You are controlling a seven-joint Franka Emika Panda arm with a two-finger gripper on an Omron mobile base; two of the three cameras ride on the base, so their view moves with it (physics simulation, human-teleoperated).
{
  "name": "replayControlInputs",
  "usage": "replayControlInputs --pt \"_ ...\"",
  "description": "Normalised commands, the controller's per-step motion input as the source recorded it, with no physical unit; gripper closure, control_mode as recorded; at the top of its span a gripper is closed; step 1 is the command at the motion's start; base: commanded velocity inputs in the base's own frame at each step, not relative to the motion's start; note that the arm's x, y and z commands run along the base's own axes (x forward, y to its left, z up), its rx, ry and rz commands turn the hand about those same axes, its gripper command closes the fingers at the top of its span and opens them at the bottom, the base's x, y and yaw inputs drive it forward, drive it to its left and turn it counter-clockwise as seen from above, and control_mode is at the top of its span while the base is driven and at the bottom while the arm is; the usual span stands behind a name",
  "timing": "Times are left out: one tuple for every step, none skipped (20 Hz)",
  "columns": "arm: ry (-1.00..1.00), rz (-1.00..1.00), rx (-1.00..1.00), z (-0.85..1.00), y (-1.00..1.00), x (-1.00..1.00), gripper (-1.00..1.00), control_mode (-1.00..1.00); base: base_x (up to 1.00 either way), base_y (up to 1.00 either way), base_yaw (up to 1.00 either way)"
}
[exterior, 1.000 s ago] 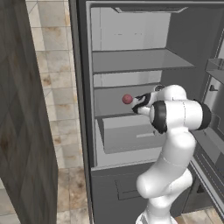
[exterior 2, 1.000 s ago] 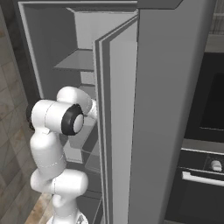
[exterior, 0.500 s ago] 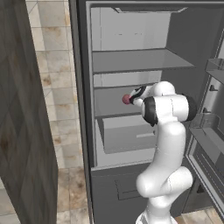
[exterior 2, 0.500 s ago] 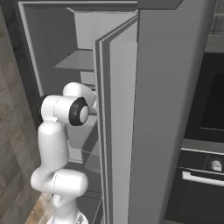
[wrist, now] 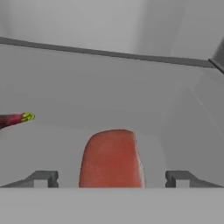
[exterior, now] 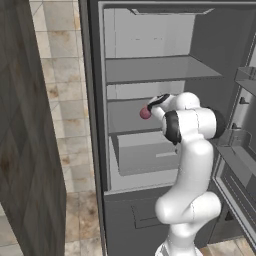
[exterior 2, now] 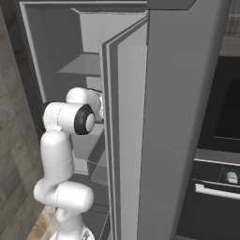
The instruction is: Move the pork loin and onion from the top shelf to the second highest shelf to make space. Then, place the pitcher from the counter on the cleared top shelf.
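The second highest shelf (exterior: pixel 125 116) is a flat grey board inside the open fridge. Over it, the gripper (wrist: pixel 111 178) has its fingers spread wide apart on either side of the pork loin (wrist: pixel 111 158), a smooth, rounded red-pink lump standing between them, not clamped.

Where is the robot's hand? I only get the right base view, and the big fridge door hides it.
Observer: The gripper is inside the fridge, just above the second highest shelf.
Operator: Is it holding something?
Observer: No. In the hand view its jaws stand wide open, and the pork loin sits between them with a gap on each side.
Operator: Is anything on the top shelf?
Observer: In the left base view, the part of the top shelf that shows looks bare.
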Motion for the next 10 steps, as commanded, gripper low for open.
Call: replayControlInputs --pt "-0.02 0.00 -0.07 0.15 0.21 -0.79 -1.00 -1.00 0.00 0.00 0.00" --pt "0.00 0.00 -0.06 0.15 0.19 -0.92 -1.00 -1.00 0.00 0.00 0.00" --pt "0.00 0.00 -0.05 0.16 0.16 -0.96 -1.00 -1.00 0.00 0.00 0.00" --pt "0.00 0.00 -0.04 0.18 0.10 -1.00 -1.00 -1.00 0.00 0.00 0.00" --pt "0.00 0.00 -0.03 0.25 0.09 -0.97 -1.00 -1.00 0.00 0.00 0.00" --pt "0.00 0.00 -0.03 0.35 0.06 -0.91 -1.00 -1.00 0.00 0.00 0.00" --pt "0.00 0.00 -0.02 0.46 0.04 -0.83 -1.00 -1.00 0.00 0.00 0.00" --pt "0.02 0.00 -0.03 0.55 0.12 -0.74 -1.00 -1.00 0.00 0.00 0.00" --pt "0.02 0.00 -0.03 0.63 0.13 -0.71 -1.00 -1.00 0.00 0.00 0.00" --pt "0.03 0.00 -0.01 0.79 0.15 -0.65 -1.00 -1.00 0.00 0.00 0.00"
